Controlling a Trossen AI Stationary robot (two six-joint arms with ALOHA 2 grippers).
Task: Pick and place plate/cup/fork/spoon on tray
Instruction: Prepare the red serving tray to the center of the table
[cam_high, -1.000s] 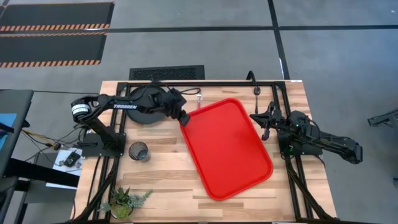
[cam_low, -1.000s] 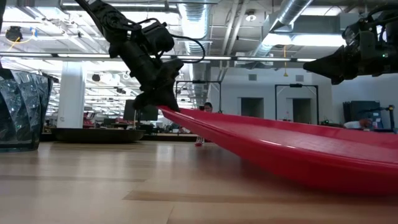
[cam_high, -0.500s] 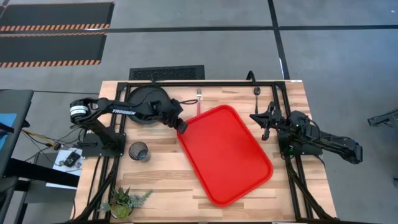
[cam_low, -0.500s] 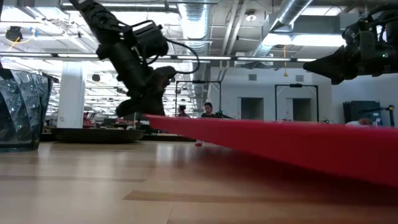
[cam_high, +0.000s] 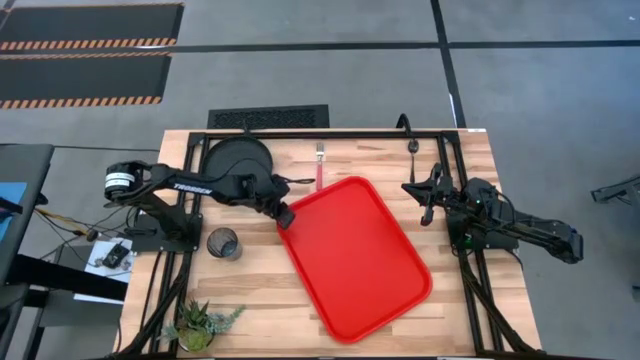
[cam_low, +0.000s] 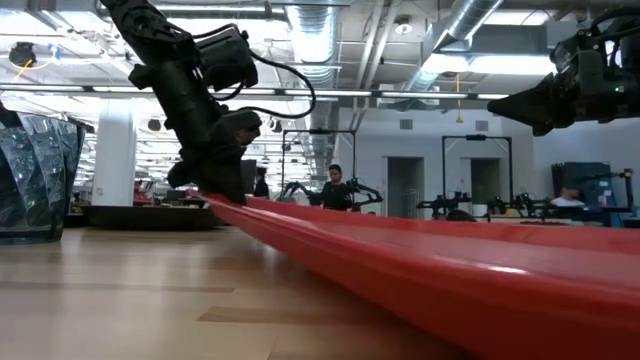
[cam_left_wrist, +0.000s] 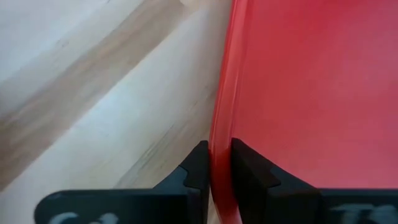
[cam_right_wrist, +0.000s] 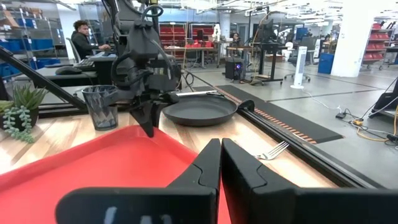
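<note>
The red tray (cam_high: 355, 255) lies slantwise in the middle of the table. My left gripper (cam_left_wrist: 221, 165) is shut on its far left corner (cam_high: 287, 214). The black plate (cam_high: 240, 158) rests flat at the far left, and the dark cup (cam_high: 222, 243) stands upright near the left arm's base. The fork (cam_high: 320, 160) lies at the far edge, its red handle reaching to the tray's far rim. The spoon (cam_high: 413, 150) lies at the far right. My right gripper (cam_right_wrist: 221, 155) is shut, level above the table's right side, touching nothing. My left gripper pinches the tray's raised rim (cam_left_wrist: 222, 134) at the far left corner, one finger (cam_left_wrist: 198, 168) outside the rim and one (cam_left_wrist: 247, 168) over the tray's floor. The fingers slant down from the table's left. That corner (cam_low: 215, 195) sits slightly raised in the low view.
A small potted plant (cam_high: 200, 325) stands at the near left corner. Black frame rails run along the table's far, left and right sides. Bare wood shows between the cup and the tray and along the near edge.
My left gripper has moved toward the table's left and near edges and sunk, taking the tray's corner with it. The tray has slid toward the near left, and its raised corner has come down lower.
</note>
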